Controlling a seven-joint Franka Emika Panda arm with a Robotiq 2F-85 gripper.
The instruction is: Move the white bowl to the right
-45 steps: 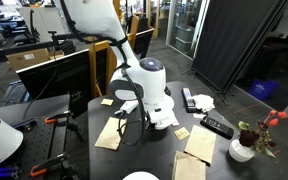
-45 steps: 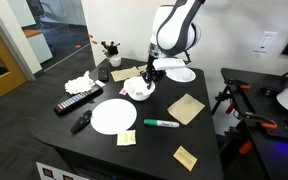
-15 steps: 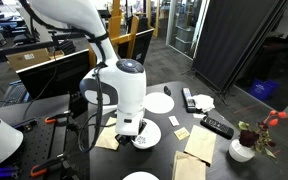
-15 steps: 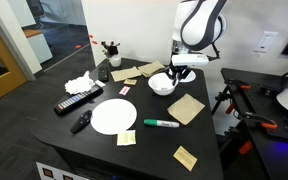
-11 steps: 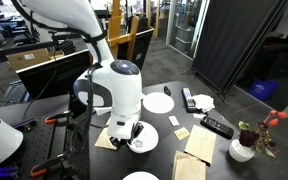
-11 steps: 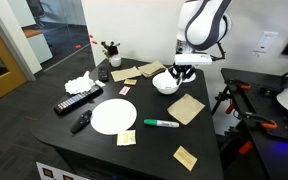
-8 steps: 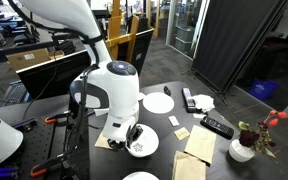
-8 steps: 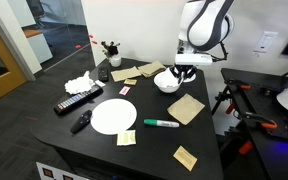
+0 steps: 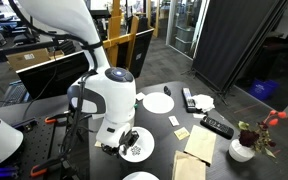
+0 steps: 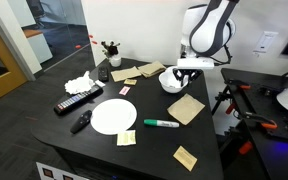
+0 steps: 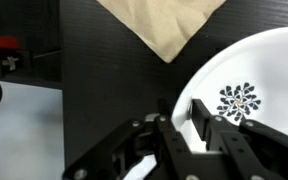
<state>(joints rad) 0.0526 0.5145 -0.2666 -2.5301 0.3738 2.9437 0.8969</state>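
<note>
Bowl [image 11: 252, 85] rim sits loose between the gripper's opening fingers at its 8 o'clock. That thin hold may slip, and the table [image 11: 104, 80] ends close at 9 o'clock.

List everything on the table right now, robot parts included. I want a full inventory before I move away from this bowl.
white bowl: one, white with a dark centre mark, at the table edge under the gripper
plates: two, plain white, one mid-table
marker: one, green, beside a plate
remote controls: three, black, near a plate
tissue: one, white, crumpled, by a remote
napkins: three, tan, scattered
sticky notes: at least two, yellow, near edge
vase: one, white, red flowers, corner
table: one, black
robot arm: one, white, above the bowl
gripper: one, black, jaws opening around the bowl's rim
</note>
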